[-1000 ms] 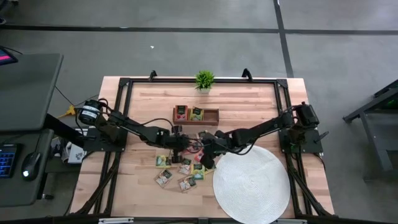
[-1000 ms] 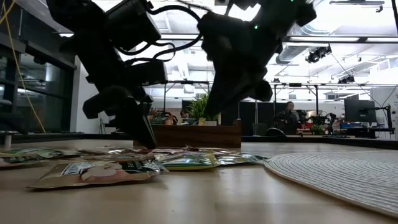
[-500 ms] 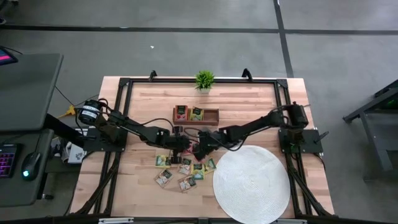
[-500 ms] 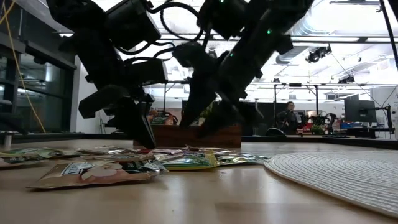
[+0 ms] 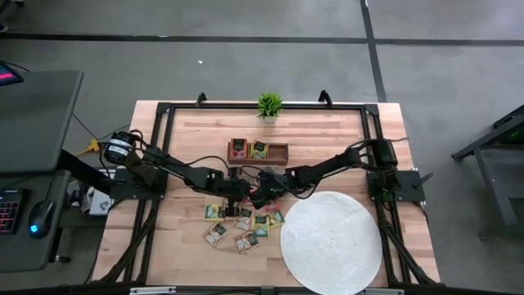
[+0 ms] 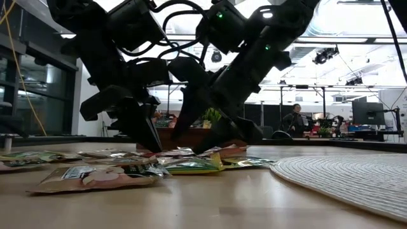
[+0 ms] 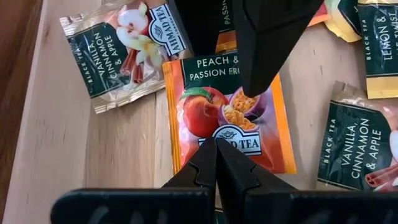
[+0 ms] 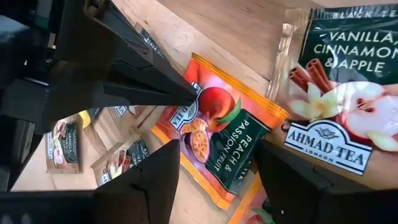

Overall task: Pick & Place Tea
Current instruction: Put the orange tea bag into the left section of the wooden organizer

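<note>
An orange Peach & Passion Fruit tea packet [image 7: 205,112] lies flat on the wooden table amid other tea packets [image 5: 239,225]. My left gripper [image 7: 216,144] is shut, its tips down on that packet. My right gripper [image 8: 217,149] stands open over the same packet [image 8: 217,134], coming from the table's right, one finger [image 8: 146,186] on each side of it. In the high view both grippers meet at mid-table, left [image 5: 237,191] and right [image 5: 259,195]. In the low view the right gripper's spread fingers [image 6: 245,133] reach down to the packets. My left gripper presses its shut fingertips down on the orange packet's printed face, at the label [image 7: 233,144] near the packet's lower middle. The fingers slant down from the table's left. The packet lies flat on the wood. Whether my right gripper touches the packet, I cannot tell.
A shallow wooden box [image 5: 278,152] holding packets stands just beyond the grippers. A small potted plant [image 5: 268,105] is at the far edge. A round white mat [image 5: 332,242] lies at the near right. Vanilla, Cinnamon & Apple packets [image 7: 121,53] lie close around the orange one.
My right gripper has come down and moved toward the table's left, up to the left gripper. It has rolled about its own axis and opened wide from shut. Its fingers now stand over the orange packet.
</note>
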`<control>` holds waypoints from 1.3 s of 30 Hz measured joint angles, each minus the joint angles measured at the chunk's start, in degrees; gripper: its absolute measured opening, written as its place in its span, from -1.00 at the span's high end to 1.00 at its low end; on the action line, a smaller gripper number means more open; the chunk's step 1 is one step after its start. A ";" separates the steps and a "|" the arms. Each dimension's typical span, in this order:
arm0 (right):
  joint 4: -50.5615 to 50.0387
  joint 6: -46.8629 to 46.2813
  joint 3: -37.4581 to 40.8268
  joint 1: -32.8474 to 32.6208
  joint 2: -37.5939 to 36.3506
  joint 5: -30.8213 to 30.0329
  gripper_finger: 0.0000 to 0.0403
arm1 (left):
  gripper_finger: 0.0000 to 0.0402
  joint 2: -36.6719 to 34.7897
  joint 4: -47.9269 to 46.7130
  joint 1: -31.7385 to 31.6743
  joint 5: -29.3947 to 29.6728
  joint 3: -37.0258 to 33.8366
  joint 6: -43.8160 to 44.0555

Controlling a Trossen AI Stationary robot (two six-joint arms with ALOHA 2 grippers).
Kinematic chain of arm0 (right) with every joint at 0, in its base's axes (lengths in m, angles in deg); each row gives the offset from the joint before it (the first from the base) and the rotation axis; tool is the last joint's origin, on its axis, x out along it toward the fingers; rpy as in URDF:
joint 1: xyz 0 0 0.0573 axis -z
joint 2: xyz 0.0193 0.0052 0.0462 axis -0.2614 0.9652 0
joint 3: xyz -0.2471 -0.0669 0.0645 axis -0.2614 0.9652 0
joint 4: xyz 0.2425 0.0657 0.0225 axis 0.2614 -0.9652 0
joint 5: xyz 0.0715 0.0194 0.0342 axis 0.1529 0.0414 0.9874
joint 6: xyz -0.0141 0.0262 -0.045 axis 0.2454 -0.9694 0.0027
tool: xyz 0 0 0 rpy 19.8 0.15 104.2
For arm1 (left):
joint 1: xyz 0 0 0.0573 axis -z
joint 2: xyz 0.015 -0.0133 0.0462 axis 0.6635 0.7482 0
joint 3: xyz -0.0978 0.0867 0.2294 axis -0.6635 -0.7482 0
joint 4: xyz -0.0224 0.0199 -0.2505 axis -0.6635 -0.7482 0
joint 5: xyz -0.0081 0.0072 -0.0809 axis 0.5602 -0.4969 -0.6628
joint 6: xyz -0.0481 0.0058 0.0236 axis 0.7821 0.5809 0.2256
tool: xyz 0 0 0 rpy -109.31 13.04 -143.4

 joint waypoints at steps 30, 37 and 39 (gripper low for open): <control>-0.96 8.69 0.15 -0.07 -0.15 1.18 0.99 | 1.00 -3.46 -1.19 0.02 -2.56 -0.08 0.05; -1.36 12.36 0.17 -0.64 -0.33 3.09 1.00 | 1.00 -9.10 -11.21 0.00 -1.99 1.32 0.01; -1.38 14.09 0.17 -1.16 -0.39 3.11 1.00 | 1.00 -10.99 -14.93 0.00 -1.72 2.48 0.03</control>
